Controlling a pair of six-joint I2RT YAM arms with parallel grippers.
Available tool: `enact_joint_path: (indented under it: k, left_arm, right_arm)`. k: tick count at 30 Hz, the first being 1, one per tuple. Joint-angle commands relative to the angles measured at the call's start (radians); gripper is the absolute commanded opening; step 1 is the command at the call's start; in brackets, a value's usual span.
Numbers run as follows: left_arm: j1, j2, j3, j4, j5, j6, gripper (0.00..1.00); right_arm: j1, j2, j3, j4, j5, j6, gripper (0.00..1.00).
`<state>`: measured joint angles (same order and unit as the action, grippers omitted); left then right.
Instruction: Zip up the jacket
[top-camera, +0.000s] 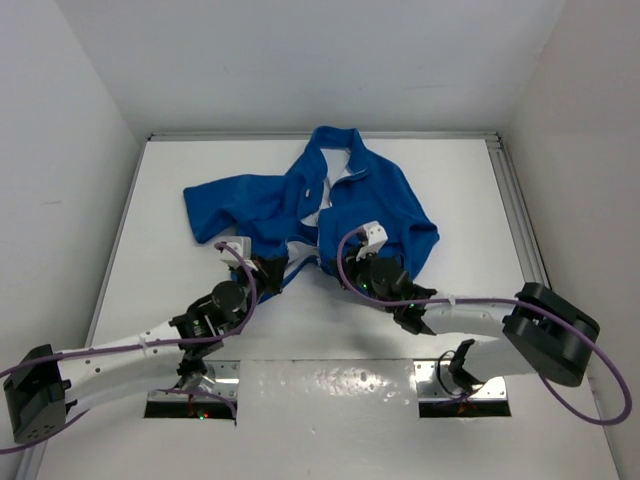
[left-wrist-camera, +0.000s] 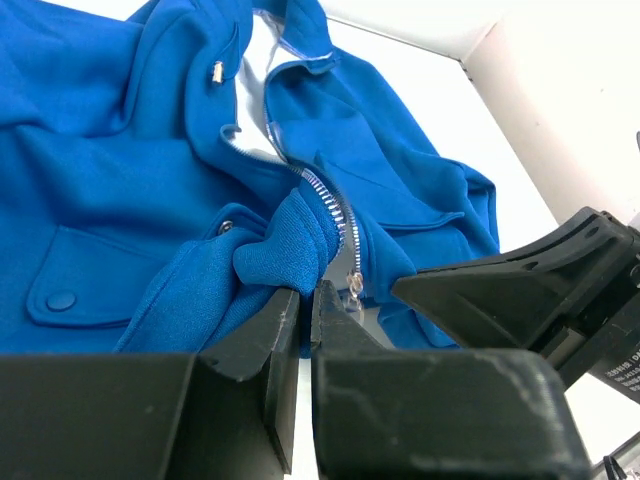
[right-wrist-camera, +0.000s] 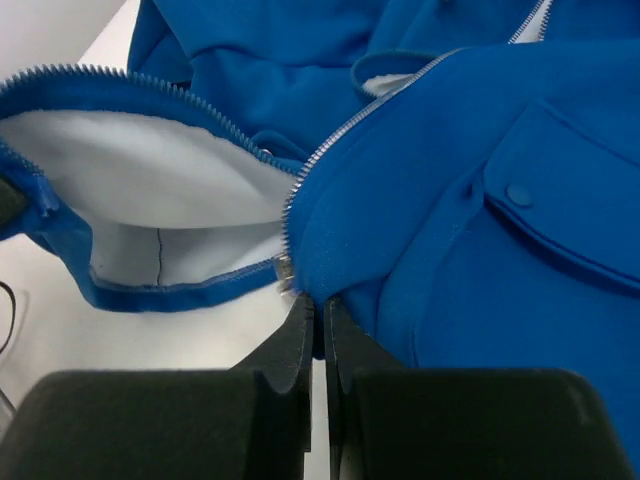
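Note:
The royal-blue jacket (top-camera: 370, 195) lies on the white table (top-camera: 460, 180), collar at the far side, front open, whitish lining showing. My left gripper (top-camera: 275, 268) is at the near hem, shut on a fold of the left front (left-wrist-camera: 290, 235) beside the silver zipper teeth (left-wrist-camera: 335, 205) and the pull (left-wrist-camera: 355, 285). My right gripper (top-camera: 338, 265) is shut on the hem of the other front panel (right-wrist-camera: 450, 150), right beside the zipper slider (right-wrist-camera: 285, 272). In the right wrist view the lining (right-wrist-camera: 150, 180) spreads open to the left of the right gripper (right-wrist-camera: 320, 305).
White walls close in the table on three sides. A metal rail (top-camera: 512, 200) runs along the right edge. Purple cables (top-camera: 600, 400) trail from both arms. My right gripper's black finger (left-wrist-camera: 520, 290) shows close to the left gripper (left-wrist-camera: 307, 300).

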<state>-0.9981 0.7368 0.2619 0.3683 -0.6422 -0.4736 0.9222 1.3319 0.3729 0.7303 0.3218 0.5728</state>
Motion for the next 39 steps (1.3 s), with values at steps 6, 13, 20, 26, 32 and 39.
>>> enact_joint_path:
  k: [6,13,20,26,32,39]
  left_arm:
    - [0.003,0.009,0.033,0.049,-0.007,-0.008,0.00]
    - [0.003,0.013,0.030,0.078,-0.001,-0.043,0.00]
    - [0.003,-0.002,0.088,0.095,0.070,-0.079,0.00]
    - [0.003,0.016,0.112,0.189,0.143,-0.096,0.00]
    - [0.003,0.079,0.096,0.297,0.142,-0.134,0.00]
    - [0.003,0.154,0.102,0.365,0.171,-0.152,0.00]
  right_arm:
    - [-0.003,-0.025,0.058,0.149,-0.001,0.015,0.00]
    - [-0.003,-0.167,-0.008,0.296,-0.073,-0.001,0.00]
    - [-0.003,-0.287,-0.152,0.409,-0.115,0.070,0.00]
    - [-0.003,-0.298,-0.173,0.438,-0.138,0.108,0.00]
    - [-0.003,-0.292,-0.201,0.501,-0.133,0.183,0.00]
    - [-0.002,-0.264,-0.209,0.541,-0.127,0.211,0.00]
